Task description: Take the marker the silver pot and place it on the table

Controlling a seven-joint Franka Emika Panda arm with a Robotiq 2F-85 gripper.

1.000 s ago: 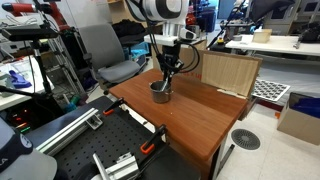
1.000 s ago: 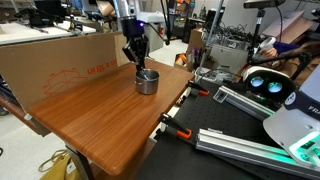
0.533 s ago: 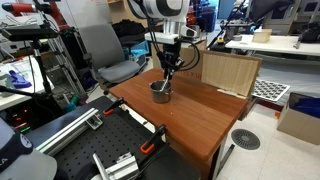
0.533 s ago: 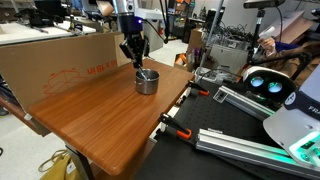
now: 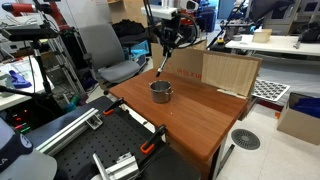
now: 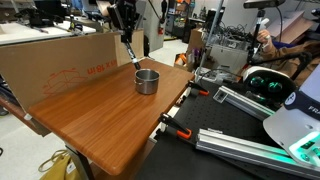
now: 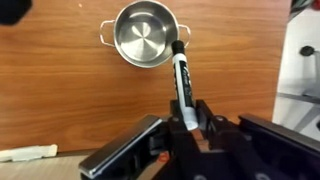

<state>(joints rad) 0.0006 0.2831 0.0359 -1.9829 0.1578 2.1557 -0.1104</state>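
**Marker (image 5: 161,63) clear of the pot (image 5: 160,91), not yet on the bench (image 5: 210,115)**

The claw (image 5: 168,42) was closed on the marker's upper end, and the pen hung down at a slant from it. In both exterior views the marker's lower tip was in the air above the pot, close to the rim. In the wrist view the dark tip (image 7: 178,46) lined up with the pot's right rim (image 7: 172,40), so the pen was still roughly over the pot and not over bare wood. The pot sat upright on the bench and nothing else showed inside it.

The main risk looked to be letting go too soon. From this spot the marker would probably fall back into the pot, or hit the rim and bounce away. Most of its length hung free below the grip, so a quick sideways move could swing it or work it loose. A round pen dropped from this height would likely roll, perhaps off the bench edge or against the cardboard panel (image 5: 228,72). A move to open wood and a low release seemed safest.
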